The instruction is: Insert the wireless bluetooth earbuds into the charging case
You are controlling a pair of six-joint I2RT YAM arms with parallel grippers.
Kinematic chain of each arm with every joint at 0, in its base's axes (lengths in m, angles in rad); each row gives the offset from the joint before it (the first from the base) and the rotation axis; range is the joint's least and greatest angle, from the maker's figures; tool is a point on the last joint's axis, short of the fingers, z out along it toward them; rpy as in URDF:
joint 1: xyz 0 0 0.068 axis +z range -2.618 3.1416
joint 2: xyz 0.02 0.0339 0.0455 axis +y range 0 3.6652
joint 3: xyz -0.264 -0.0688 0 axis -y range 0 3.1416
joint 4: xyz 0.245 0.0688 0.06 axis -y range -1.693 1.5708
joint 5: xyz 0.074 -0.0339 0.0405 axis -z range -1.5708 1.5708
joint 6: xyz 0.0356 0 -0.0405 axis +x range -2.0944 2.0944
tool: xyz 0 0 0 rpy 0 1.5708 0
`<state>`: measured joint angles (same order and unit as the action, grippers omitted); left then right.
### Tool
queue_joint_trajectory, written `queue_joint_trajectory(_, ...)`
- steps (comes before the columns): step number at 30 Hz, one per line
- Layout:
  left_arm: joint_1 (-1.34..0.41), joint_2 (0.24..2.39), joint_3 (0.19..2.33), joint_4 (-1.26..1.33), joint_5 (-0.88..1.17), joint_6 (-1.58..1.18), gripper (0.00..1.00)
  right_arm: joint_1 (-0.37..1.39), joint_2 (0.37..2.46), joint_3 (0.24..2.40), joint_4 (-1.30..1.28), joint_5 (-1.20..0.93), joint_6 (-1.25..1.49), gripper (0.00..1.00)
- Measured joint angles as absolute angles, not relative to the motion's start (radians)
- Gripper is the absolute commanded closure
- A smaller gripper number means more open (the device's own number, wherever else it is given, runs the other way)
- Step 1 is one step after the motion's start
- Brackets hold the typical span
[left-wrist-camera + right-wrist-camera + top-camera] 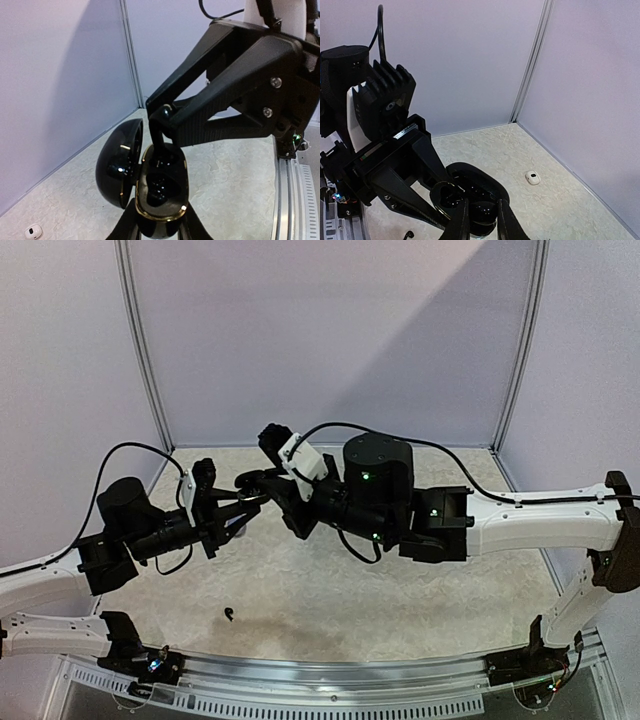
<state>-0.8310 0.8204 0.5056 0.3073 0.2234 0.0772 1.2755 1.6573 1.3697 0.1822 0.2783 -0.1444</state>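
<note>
Black earbud (pixel 159 142) in right claw (pixel 161 111), left wrist view

The charging case (pixel 161 195) in the left gripper (pixel 159 227) is glossy black, its open lid (pixel 119 162) black and mirror-bright, with a thin gold line around the rim. The earbud (pixel 158 137) at the tips of the matt black right gripper (pixel 161 114) is black too. Beneath both grippers the table (pixel 420 610) is cream with faint grey marbled mottling, the walls (pixel 330 330) beyond them are plain pale lilac, a small object (pixel 33 231) off to the left gripper's left is white with a dark spot, and the arms (pixel 540 525) are white with black joints.
</note>
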Motion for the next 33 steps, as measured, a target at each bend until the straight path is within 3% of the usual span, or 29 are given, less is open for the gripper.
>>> queue_joint_trajectory(18,-0.831,0.820,0.506,0.309,0.220,0.074,1.00,1.275,1.658,1.370,0.188,0.284,-0.144,0.79)
queue_joint_trajectory(33,-0.831,0.819,0.506,0.333,0.223,0.075,1.00,1.274,1.662,1.388,0.171,0.304,-0.150,0.86)
